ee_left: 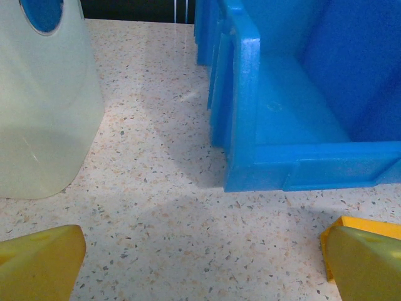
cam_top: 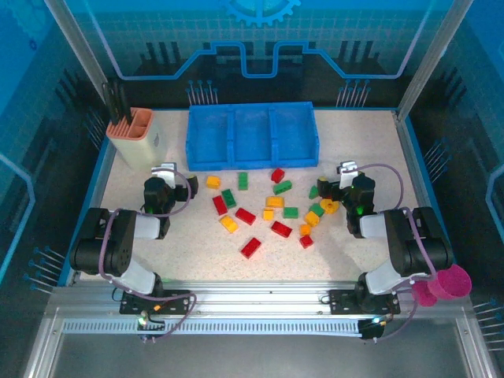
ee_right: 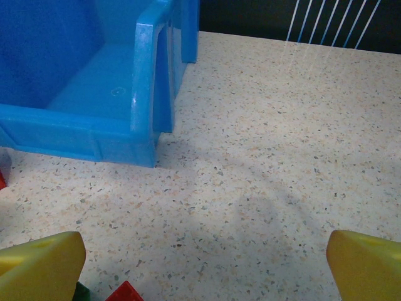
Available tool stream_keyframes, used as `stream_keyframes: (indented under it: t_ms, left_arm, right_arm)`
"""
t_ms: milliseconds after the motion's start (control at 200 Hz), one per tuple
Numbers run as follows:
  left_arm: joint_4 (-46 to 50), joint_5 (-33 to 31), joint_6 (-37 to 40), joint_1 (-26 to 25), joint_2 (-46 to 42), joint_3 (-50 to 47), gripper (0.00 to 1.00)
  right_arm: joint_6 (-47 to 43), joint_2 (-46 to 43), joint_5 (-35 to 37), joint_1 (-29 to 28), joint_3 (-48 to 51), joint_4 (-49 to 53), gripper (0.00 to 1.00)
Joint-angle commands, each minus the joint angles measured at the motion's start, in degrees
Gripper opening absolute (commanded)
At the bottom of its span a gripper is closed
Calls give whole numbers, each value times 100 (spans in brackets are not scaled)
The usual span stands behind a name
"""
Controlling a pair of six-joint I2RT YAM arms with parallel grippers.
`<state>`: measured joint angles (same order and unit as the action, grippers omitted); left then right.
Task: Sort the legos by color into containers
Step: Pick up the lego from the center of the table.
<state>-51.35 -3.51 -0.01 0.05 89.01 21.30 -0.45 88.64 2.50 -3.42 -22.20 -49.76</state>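
Red, green and yellow-orange legos lie scattered on the speckled table in front of the tray, among them a red one, a green one and a yellow one. The containers are three side-by-side compartments of a low blue tray, and they look empty. My left gripper is open over bare table, facing the tray's left front corner. My right gripper is open too, facing the tray's right corner. A red lego lies just inside its left finger.
A salmon-orange holder with dark tools stands at the back left and looks pale at the left of the left wrist view. A magenta cup hangs by the right arm's base. Raised blue rims border the table.
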Motion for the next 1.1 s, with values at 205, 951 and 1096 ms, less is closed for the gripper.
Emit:
stream_keyframes:
  t_ms: [205,951,1096]
  left_arm:
    - [-98,123,1,21,-20,85,99]
    - [1943,-681,-227,-5,-943,807,99]
    - [5063,-548,-206,-56,-1543,2906,99]
  right_arm:
    - [-34,-13,-28,3,-70,-140,100]
    - [-81,-585,-153,11,19,94,100]
    - [238,-1982,254,-192,-859,2823,100]
